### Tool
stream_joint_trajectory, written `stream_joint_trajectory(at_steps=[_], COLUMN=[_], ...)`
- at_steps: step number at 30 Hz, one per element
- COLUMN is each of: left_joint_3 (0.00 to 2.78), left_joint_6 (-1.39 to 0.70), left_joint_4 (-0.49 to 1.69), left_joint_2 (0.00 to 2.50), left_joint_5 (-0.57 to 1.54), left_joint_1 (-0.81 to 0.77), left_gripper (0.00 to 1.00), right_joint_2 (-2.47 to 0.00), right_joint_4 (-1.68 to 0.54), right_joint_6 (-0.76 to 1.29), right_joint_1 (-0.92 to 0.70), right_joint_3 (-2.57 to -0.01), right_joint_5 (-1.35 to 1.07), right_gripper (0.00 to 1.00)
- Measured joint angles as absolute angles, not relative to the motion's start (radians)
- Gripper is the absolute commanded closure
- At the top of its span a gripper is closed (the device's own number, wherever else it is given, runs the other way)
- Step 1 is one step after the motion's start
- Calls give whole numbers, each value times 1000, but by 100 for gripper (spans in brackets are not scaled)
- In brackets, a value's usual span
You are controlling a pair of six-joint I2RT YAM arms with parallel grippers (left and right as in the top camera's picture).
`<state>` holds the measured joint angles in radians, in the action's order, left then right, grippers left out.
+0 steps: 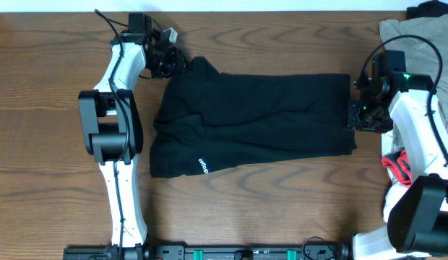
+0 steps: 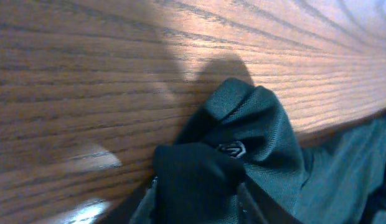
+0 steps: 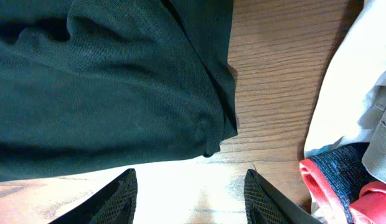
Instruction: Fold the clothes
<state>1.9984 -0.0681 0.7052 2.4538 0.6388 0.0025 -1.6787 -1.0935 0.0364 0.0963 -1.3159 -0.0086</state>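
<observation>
**Overhead view.** The black garment (image 1: 260, 115) is lying spread flat across the middle of the wooden table (image 1: 50, 144), with its long side running left to right. Its white logo (image 1: 201, 166) is showing near the near-left corner. The left gripper (image 1: 170, 61) is sitting at the garment's far-left corner, in contact with the fabric. The right gripper (image 1: 356, 114) is sitting at the garment's right edge. A beige garment (image 1: 412, 36) is lying at the far-right corner of the table. A red-and-white item (image 1: 397, 162) is lying beside the right arm. Both are apart from the black garment.

**Left wrist view.** A raised bunch of the black garment (image 2: 261, 124) is filling the gap between the two fingers (image 2: 250, 202) at the lower edge. The left gripper is closing on this fold. Bare wood is showing beyond it.

**Right wrist view.** The fingers (image 3: 121, 199) are standing apart with only bare table between them, so the jaws are open and holding nothing. The black garment's edge (image 3: 118, 93) is lying just ahead of the fingertips, not between them. The beige garment and the red-and-white item are showing at the right.
</observation>
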Motion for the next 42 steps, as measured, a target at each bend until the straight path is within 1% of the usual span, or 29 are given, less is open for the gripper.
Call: stream_joint_trajectory(at_steps=[3, 4, 6, 13, 18, 23, 25, 30, 33, 42], left_joint_3=[1998, 1998, 1998, 1998, 1998, 1998, 1998, 1998, 1998, 1998], left_joint_6=[-66, -65, -54, -47, -47, -47, -47, -47, -47, -47], left_joint_4=[719, 726, 738, 765, 798, 834, 848, 871, 878, 892], left_joint_2=[2454, 2454, 2454, 2453, 2413, 2339, 2317, 2304, 2304, 2304], left_joint_5=[616, 610, 598, 591, 586, 583, 583, 583, 583, 583], left_joint_1=[2, 2, 2, 2, 2, 2, 2, 2, 2, 2], left_gripper=[81, 89, 94, 94, 94, 94, 94, 94, 94, 94], right_joint_2=[-1679, -1679, -1679, -1679, -1679, -1679, -1679, -1701, -1755, -2031], right_joint_4=[-1094, -1095, -1095, -1079, -1026, -869, -777, -574, -462, -247], right_joint_6=[36, 36, 36, 36, 39, 49, 48, 46, 41, 28], right_joint_1=[96, 96, 96, 96, 96, 105, 119, 160, 173, 174], right_joint_3=[-1316, -1316, -1316, -1316, -1316, -1316, -1317, -1322, -1324, -1325], right_joint_5=[-9, -9, -9, -9, -9, -40, -83, -185, -225, -344], right_gripper=[47, 47, 47, 47, 43, 32, 25, 14, 11, 10])
